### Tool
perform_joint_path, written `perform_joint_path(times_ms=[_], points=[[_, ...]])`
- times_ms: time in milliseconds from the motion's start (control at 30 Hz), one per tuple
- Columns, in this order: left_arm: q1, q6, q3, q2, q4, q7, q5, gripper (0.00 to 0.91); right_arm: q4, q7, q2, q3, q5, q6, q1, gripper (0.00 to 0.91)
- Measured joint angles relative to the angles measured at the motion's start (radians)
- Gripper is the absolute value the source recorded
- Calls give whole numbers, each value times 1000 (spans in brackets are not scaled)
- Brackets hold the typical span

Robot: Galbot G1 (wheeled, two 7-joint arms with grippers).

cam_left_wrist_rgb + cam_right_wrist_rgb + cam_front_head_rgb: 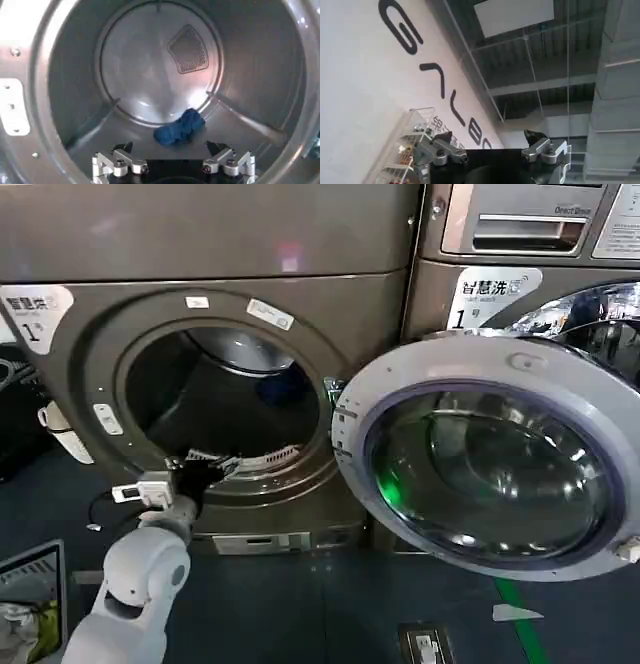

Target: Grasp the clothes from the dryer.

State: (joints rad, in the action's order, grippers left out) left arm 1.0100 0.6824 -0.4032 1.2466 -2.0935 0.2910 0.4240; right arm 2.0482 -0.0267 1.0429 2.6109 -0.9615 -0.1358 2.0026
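Observation:
The dryer (90,354) is the bronze-brown machine on the left, its round mouth wide open. The clothes (179,127), a small navy-blue bundle, lie on the steel drum (75,100) floor near the back wall. My left gripper (200,469) sits at the lower rim of the mouth, pointing into the drum. In the left wrist view the left gripper (170,147) is open, with the bundle a short way beyond its fingertips (127,146) and nothing between them. My right gripper (487,135) is open and empty, raised away from the machine toward a lettered wall and the ceiling.
The grey-rimmed glass door (480,364) hangs open to the right of the mouth. Behind it stands a like machine with a silver drawer panel (520,229). A grey crate with pale cloth (30,604) sits on the floor at lower left. Drum paddles (250,122) jut inward.

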Motion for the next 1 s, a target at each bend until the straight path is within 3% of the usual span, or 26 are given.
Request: perform_joint_path(times_ms=[1000], points=[[-20,0,15,3,16,-2,-1,907,-2,8,2,10,-3,3,6,907]])
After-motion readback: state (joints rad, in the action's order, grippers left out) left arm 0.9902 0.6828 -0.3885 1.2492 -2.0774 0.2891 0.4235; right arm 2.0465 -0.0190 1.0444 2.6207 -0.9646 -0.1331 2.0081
